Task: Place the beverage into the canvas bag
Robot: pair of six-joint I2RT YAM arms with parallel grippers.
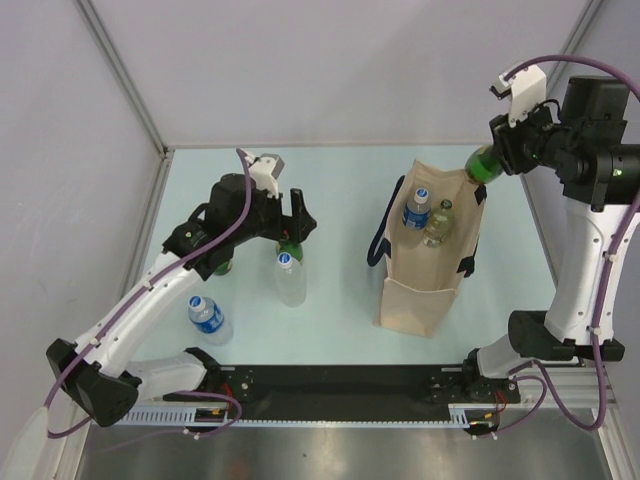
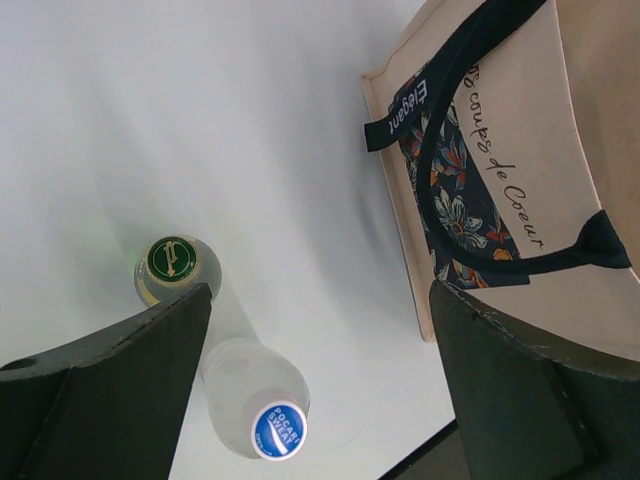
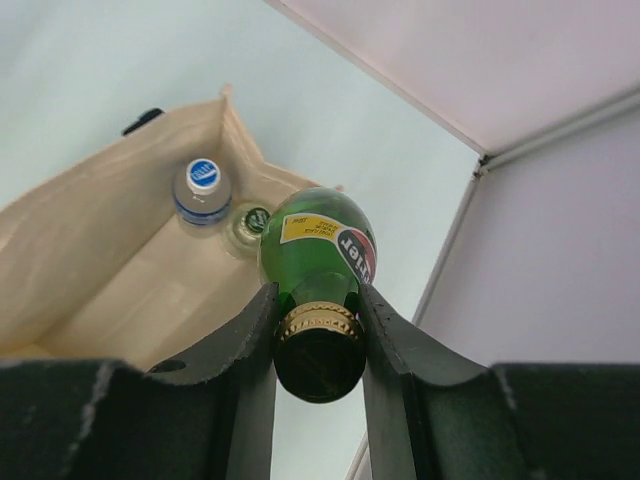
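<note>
The beige canvas bag point(image 1: 412, 295) with navy handles stands upright right of centre; it also shows in the left wrist view point(image 2: 520, 150) and the right wrist view point(image 3: 110, 230). Inside it are a blue-capped bottle point(image 1: 417, 207) and a clear green-capped bottle point(image 1: 438, 222). My right gripper point(image 1: 503, 150) is shut on the neck of a green glass bottle point(image 3: 318, 245) and holds it above the bag's far right corner. My left gripper point(image 1: 293, 228) is open and empty above a blue-capped Pocari Sweat bottle point(image 2: 265, 400) and a green-capped bottle point(image 2: 172, 262) on the table.
Another blue-labelled bottle point(image 1: 208, 318) is on the table near the left arm, and something green point(image 1: 222, 266) shows under that arm. White walls with metal posts close in the back and both sides. A black rail point(image 1: 340, 385) runs along the near edge.
</note>
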